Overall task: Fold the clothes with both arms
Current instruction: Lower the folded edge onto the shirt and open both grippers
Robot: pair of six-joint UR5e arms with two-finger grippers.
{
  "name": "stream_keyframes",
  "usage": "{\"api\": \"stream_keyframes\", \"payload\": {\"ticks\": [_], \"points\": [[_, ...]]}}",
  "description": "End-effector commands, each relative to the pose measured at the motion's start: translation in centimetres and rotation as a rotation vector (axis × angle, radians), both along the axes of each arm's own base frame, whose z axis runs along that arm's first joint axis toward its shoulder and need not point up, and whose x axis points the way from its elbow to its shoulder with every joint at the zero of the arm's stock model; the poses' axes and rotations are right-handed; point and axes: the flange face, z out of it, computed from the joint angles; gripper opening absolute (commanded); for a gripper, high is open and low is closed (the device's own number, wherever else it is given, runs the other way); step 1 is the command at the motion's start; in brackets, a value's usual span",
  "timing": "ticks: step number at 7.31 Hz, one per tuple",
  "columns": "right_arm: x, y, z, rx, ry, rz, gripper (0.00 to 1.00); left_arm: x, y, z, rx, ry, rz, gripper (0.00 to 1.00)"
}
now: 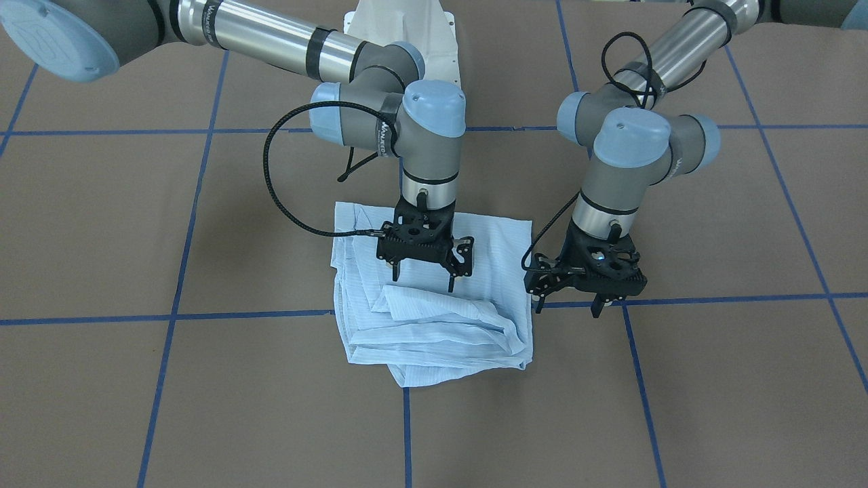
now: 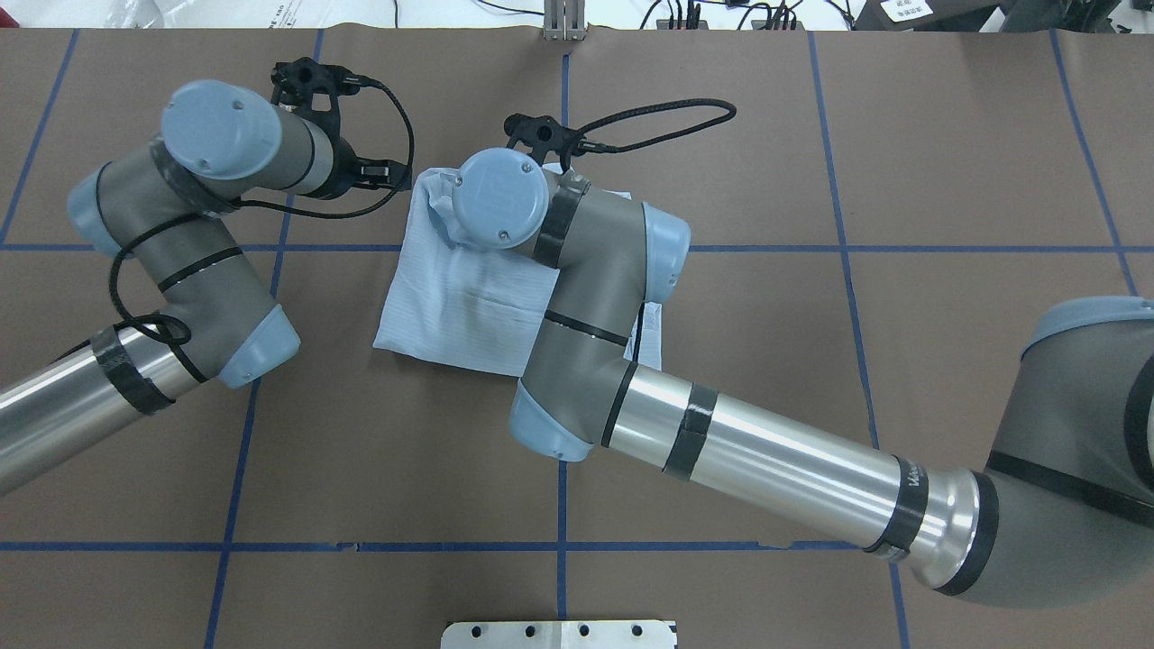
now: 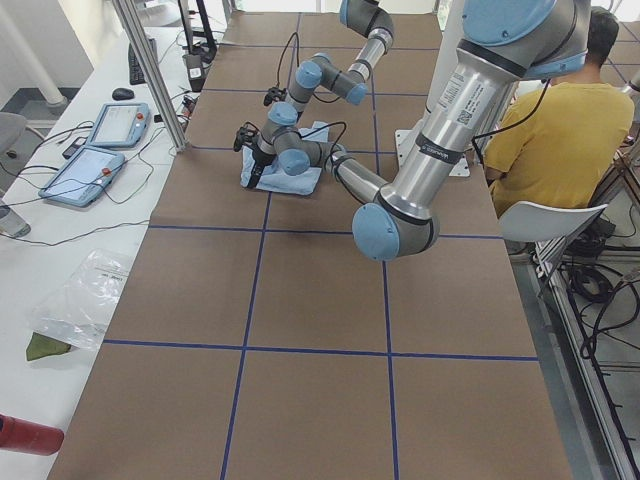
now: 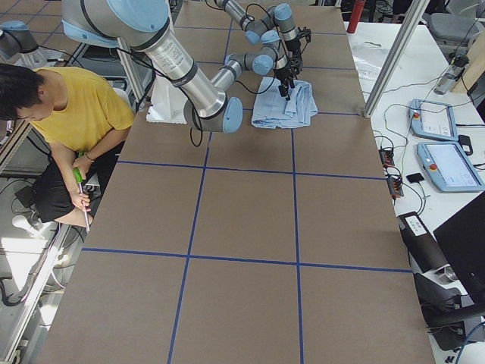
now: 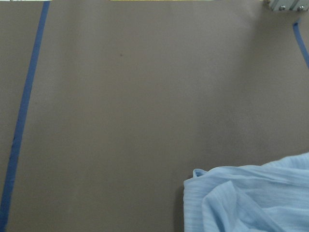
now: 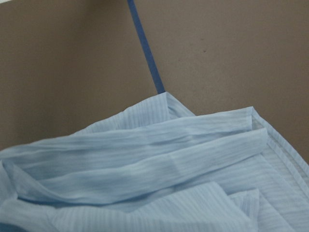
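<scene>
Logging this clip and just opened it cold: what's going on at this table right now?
A folding job is under way. The light-blue shirt lies as a rumpled, roughly square bundle on the brown table. The right gripper hangs open just over the bundle and holds nothing. The left gripper is open too, beside the shirt's edge and over the table. Neither one grips the cloth at this moment.
</scene>
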Motion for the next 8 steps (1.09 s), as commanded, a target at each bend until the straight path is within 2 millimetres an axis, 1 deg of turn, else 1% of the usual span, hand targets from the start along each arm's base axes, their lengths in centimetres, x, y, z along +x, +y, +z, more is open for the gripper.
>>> {"api": "stream_keyframes", "payload": {"ticks": [1, 2, 3, 4, 5, 6, 7, 8], "points": [[-3.6, 2.7, 2.2, 0.059, 0.090, -0.008, 1.00, -1.7, -0.1, 0.4, 0.020, -0.008, 0.027, 1.00], [-4.2, 2.0, 3.8, 0.084, 0.147, 0.003, 1.00, -1.8, -0.1, 0.3, 0.020, -0.005, 0.024, 1.00], [-4.7, 1.2, 4.4, 0.110, 0.153, 0.027, 1.00, -2.0, -0.1, 0.1, 0.021, -0.002, 0.021, 1.00], [-5.2, -0.3, 5.3, 0.153, 0.182, 0.083, 1.00, -2.2, 0.1, -0.4, 0.027, 0.006, 0.018, 1.00], [-4.3, -3.5, 6.0, 0.195, 0.175, 0.157, 1.00, -2.6, 0.2, -0.9, 0.031, 0.011, 0.015, 1.00], [-2.5, -7.3, 5.7, 0.197, 0.183, 0.210, 1.00, -3.1, 0.5, -0.6, 0.030, 0.010, 0.013, 1.00], [-1.2, -10.0, 7.1, 0.242, 0.216, 0.291, 1.00, -3.5, 0.9, -1.1, 0.036, 0.022, 0.019, 1.00], [0.1, -11.7, 6.5, 0.262, 0.172, 0.325, 1.00, -3.6, 1.3, -1.1, 0.034, 0.026, 0.025, 1.00]]}}
